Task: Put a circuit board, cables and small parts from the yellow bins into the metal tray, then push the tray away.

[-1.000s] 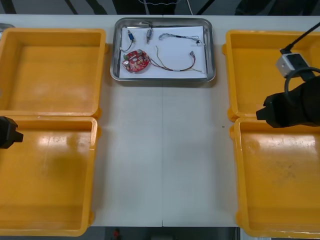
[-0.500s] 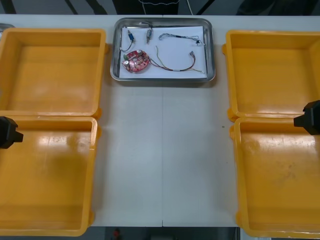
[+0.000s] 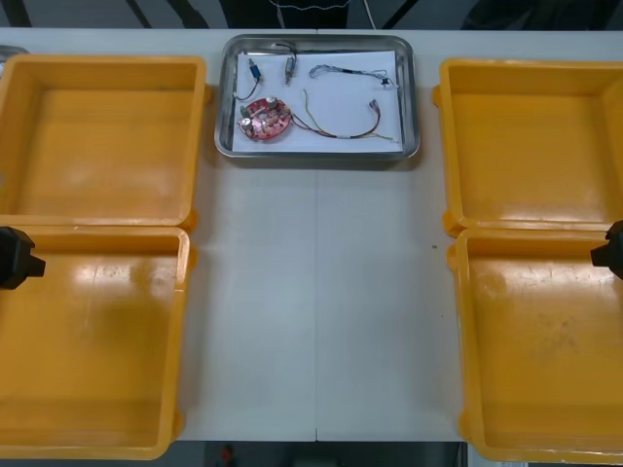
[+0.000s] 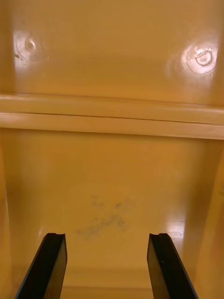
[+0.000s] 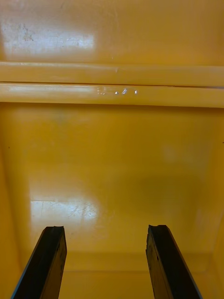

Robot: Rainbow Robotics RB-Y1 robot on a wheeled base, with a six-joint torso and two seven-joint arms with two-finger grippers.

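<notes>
1. At the far edge of the table (image 3: pixel 316 292), between the two far yellow bins (image 3: pixel 102 63), sits the metal tray (image 3: pixel 226 97), white inside.
2. Inside it lies a round red circuit board (image 3: pixel 265 119) at the near left, with a red and yellow cable (image 3: pixel 343 132) curling just beside it and small metal parts (image 3: pixel 290 66) near the far rim.
3. Over on the left edge, the left gripper (image 5: pixel 105 229) hangs above the near left bin (image 3: pixel 97 443), jaws wide apart, bare bin floor between them.
4. On the right edge, the right gripper (image 4: pixel 107 236) hovers above the near right bin (image 3: pixel 545 452), jaws spread too, gripping nothing.
</notes>
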